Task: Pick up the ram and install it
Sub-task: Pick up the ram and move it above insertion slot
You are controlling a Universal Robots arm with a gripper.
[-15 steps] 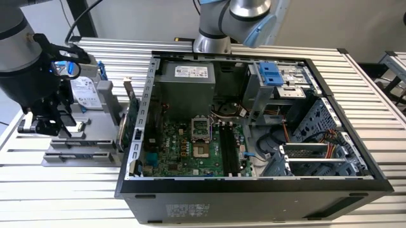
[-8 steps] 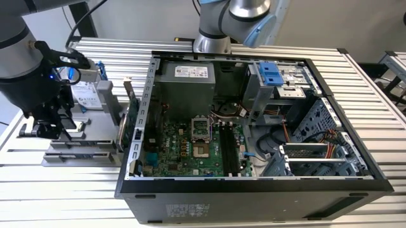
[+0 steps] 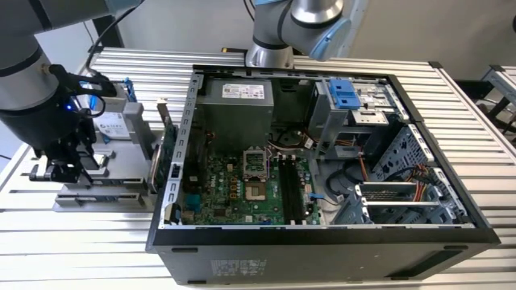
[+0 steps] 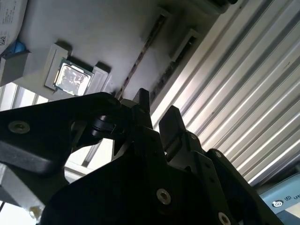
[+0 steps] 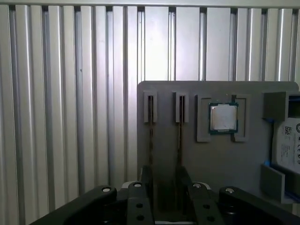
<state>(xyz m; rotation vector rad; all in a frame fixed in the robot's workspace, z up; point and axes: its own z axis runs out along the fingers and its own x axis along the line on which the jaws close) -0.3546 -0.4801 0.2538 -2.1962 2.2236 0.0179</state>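
Currently gripper hangs low at the exterior view's left, above grey holder; fingers spread apart, nothing between them. Ram stands on edge in a holder slot near the fingertips, second stick beside it. Open computer case mid-frame.

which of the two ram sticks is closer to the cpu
The stick right beside the cpu; the other stick sits one slot further, by the holder's edge.
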